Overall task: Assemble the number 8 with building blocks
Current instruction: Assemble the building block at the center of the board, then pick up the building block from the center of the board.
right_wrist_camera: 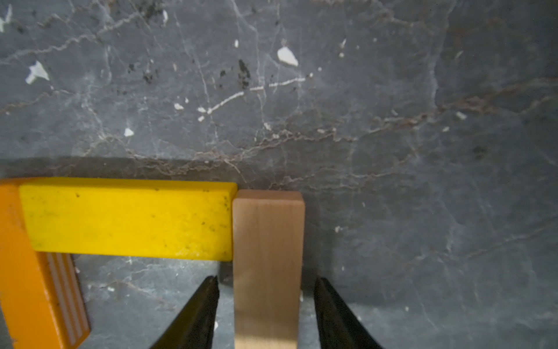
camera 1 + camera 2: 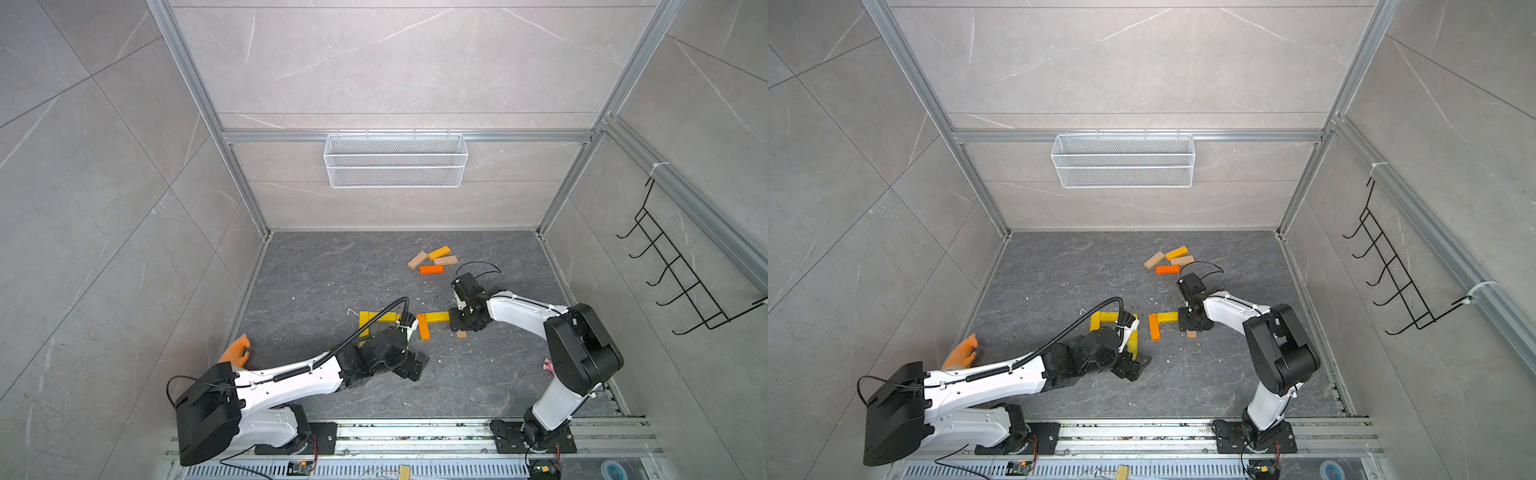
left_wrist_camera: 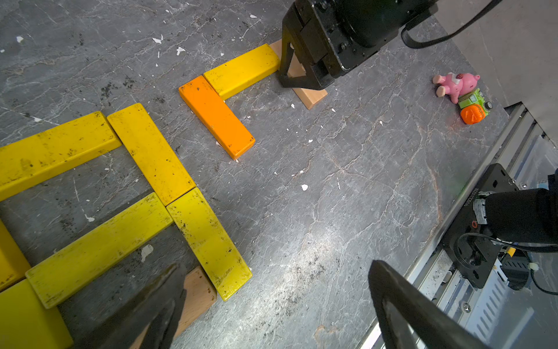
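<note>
On the dark grey marbled desk, flat wooden building blocks are lying partly joined.
An orange plush fish toy is lying at the left wall; the left end effector is hanging spread wide at the near edge of joined flat yellow wooden bars; a flat orange wooden bar is touching a single yellow wooden bar, whose other end is butting a flat tan wooden bar; the right end effector is straddling that tan bar, jaws parted, a gap showing at each side.

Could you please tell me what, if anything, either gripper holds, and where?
Nothing is held: right gripper straddles the tan block with gaps; left gripper open.
</note>
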You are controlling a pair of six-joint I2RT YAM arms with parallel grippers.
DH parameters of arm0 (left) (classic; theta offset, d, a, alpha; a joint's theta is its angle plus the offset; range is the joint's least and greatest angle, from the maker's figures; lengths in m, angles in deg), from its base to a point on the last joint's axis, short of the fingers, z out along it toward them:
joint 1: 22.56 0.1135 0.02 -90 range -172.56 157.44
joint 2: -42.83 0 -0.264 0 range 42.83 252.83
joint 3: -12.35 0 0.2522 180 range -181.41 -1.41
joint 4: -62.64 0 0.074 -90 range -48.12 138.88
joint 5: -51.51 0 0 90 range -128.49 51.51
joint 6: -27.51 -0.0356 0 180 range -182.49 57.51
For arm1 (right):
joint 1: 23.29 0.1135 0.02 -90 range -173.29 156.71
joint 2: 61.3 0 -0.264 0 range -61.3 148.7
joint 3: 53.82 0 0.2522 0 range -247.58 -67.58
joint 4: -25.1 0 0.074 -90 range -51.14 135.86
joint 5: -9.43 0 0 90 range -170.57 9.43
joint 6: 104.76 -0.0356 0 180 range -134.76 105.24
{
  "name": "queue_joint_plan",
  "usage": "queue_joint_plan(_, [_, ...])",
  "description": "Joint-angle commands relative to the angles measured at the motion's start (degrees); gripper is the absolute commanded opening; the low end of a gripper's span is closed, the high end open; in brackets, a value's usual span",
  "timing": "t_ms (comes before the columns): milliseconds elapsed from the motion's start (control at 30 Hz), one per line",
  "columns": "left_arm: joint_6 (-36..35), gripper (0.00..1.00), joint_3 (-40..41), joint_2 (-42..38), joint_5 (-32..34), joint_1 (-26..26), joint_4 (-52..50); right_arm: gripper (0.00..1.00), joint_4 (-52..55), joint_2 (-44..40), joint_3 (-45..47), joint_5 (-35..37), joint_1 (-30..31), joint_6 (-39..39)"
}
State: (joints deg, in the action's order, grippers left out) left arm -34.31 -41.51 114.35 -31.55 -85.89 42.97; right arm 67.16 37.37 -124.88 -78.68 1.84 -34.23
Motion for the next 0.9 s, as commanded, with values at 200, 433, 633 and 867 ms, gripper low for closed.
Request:
queue_joint_plan(200, [-1.44,0.99,-6.40,2.46,-0.72,1.85,-2.95,0.59,1.40,-11.86,3.86,-1.65,0.52,-1.86])
queue_joint_plan(433, [-6.79,0.97,-14.97,8.00,-2.92,9.02,-7.12,0.65,0.76,-24.55,8.00,-3.67,0.71,-2.77])
queue_joint_plan(633, [-17.30,0.97,-29.65,19.71,-9.90,17.92,-12.26,0.69,2.12,-33.81,9.92,-5.26,0.81,-3.04])
queue_joint_plan(867, [-28.12,0.97,-48.81,37.06,-20.05,25.25,-16.56,0.74,5.21,-42.37,11.04,-6.90,0.89,-2.77])
